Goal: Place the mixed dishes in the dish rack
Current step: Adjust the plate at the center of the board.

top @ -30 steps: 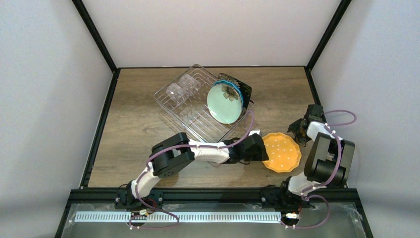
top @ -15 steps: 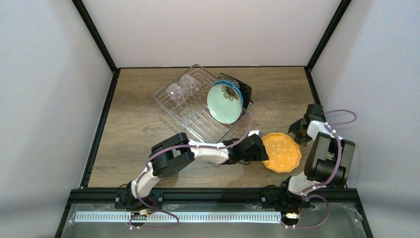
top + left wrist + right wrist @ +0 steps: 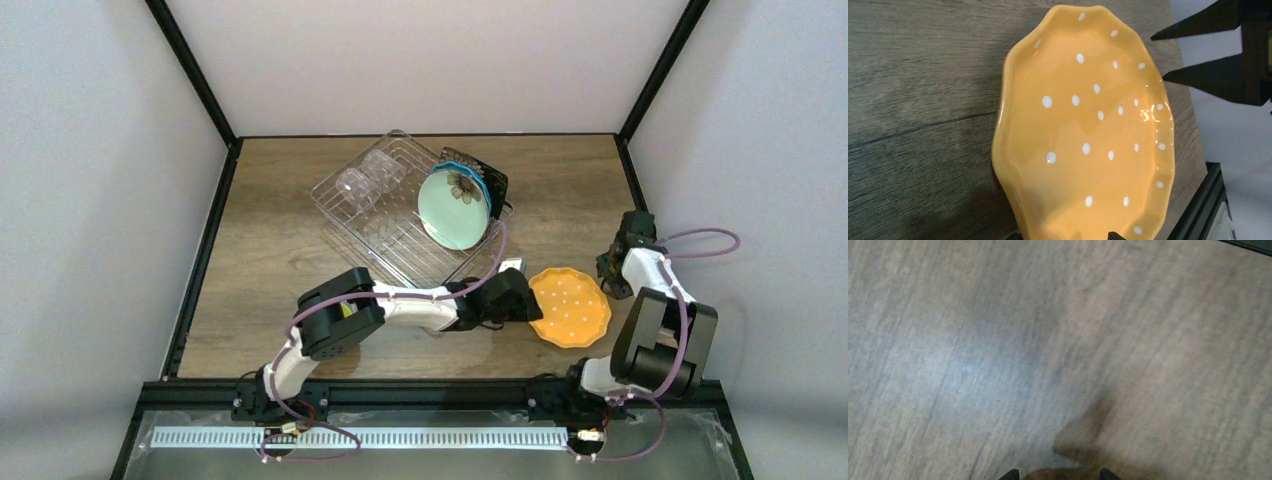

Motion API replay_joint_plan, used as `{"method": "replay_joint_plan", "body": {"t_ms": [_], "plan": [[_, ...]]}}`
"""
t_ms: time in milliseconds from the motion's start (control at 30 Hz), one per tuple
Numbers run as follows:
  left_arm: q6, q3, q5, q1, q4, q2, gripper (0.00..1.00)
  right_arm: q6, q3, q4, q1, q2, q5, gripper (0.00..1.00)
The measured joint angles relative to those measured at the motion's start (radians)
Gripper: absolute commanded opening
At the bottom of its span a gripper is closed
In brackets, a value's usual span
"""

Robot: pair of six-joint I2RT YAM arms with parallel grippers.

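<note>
The orange white-dotted plate [image 3: 570, 306] lies on the table at the front right and fills the left wrist view [image 3: 1088, 130]. My left gripper [image 3: 533, 304] is at its left rim, turned on its side. It is open, and its jaws [image 3: 1064, 235] straddle the near rim. My right gripper [image 3: 618, 268] is open and empty, pointing down at bare wood just right of the plate. Its black fingers [image 3: 1218, 80] show in the left wrist view. The dish rack [image 3: 385, 235] holds the mint flower plate [image 3: 455, 208], the teal plate [image 3: 484, 192], the black square plate [image 3: 494, 176] and a clear glass [image 3: 353, 184]. The bowl is not visible.
A black frame rail [image 3: 400, 390] runs along the table's near edge, close to the plate's front. The right table edge [image 3: 632, 190] is just beyond my right gripper. Bare wood [image 3: 270, 250] lies left of the rack.
My right gripper has moved a little to the right, away from the plate, and turned more downward. My left gripper stays at the plate's left rim; the plate has barely shifted.
</note>
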Motion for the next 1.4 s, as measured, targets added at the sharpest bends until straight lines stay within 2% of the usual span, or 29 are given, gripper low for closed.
{"method": "replay_joint_plan", "body": {"t_ms": [200,600,1000,1400], "plan": [[-0.002,-0.009,0.000,0.000,0.033,-0.021,1.00,0.040,-0.047,-0.021,0.000,-0.021,0.063,0.91],[-0.011,-0.071,-0.004,0.000,0.055,-0.048,1.00,0.071,-0.106,-0.004,-0.014,-0.023,0.044,0.91],[-0.013,-0.096,-0.121,0.000,-0.092,-0.243,1.00,0.063,-0.109,0.002,-0.014,-0.023,0.045,0.91],[-0.044,-0.128,-0.071,0.000,-0.088,-0.158,1.00,0.059,-0.111,0.003,-0.015,-0.027,0.038,0.91]]}}
